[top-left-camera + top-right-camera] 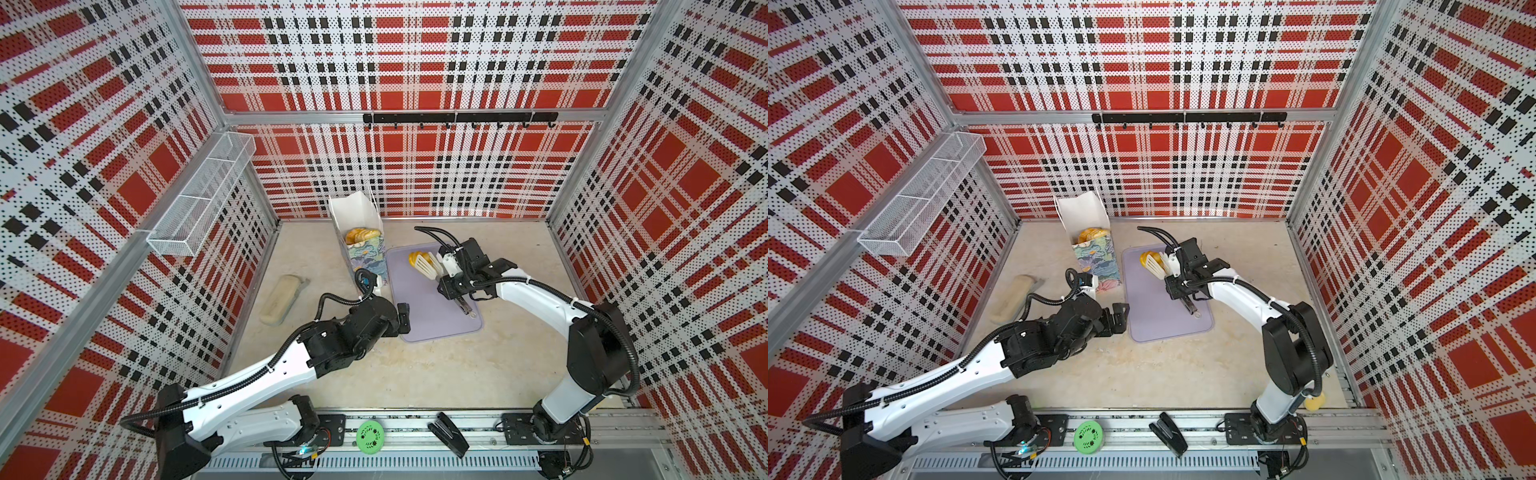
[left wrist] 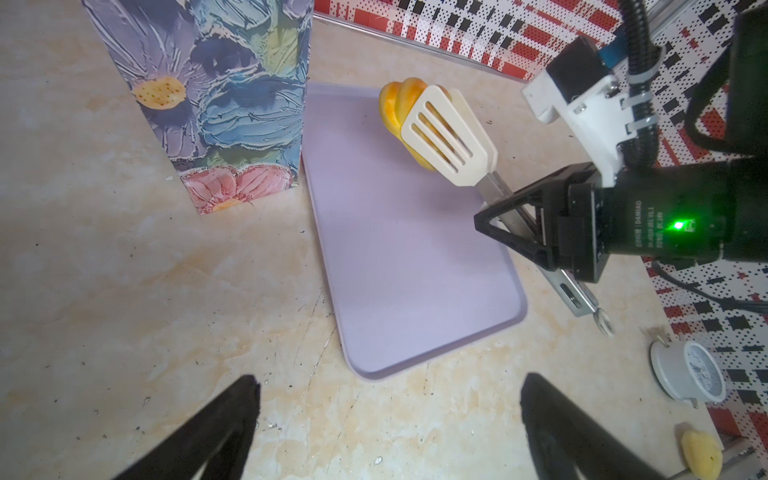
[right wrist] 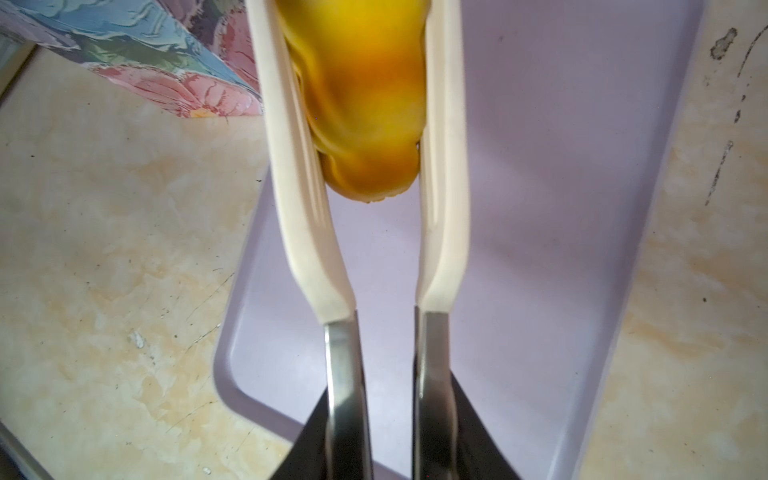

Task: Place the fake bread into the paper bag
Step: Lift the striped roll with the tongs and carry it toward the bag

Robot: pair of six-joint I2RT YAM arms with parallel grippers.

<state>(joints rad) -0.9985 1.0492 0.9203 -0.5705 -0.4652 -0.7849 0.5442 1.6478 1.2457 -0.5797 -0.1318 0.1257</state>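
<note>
1. Red checked walls stand around a pale, stone-look table (image 1: pixel 415 374).
2. The paper bag (image 1: pixel 365 257) stands at the far left of the table with its mouth up, so bread can drop in. Some bread (image 1: pixel 359 236) already lies inside.
3. Just right of the bag lies a purple tray (image 1: pixel 432 320).
4. The right claw (image 1: pixel 454 289) squeezes the steel handles of the cream tongs (image 2: pixel 451 137). The tongs pinch one yellow roll (image 2: pixel 395 104) over the far end of the tray, near the bag. I think the squeeze stops the roll from slipping.
5. The left claw (image 2: pixel 386 419) is spread wide and holds nothing. It hovers by the bag's foot, maybe to steady the bag.
6. Only the top views show the bread inside the bag. Only the right wrist view shows both tong blades pressing the roll. I cannot tell if the roll touches the tray.
</note>
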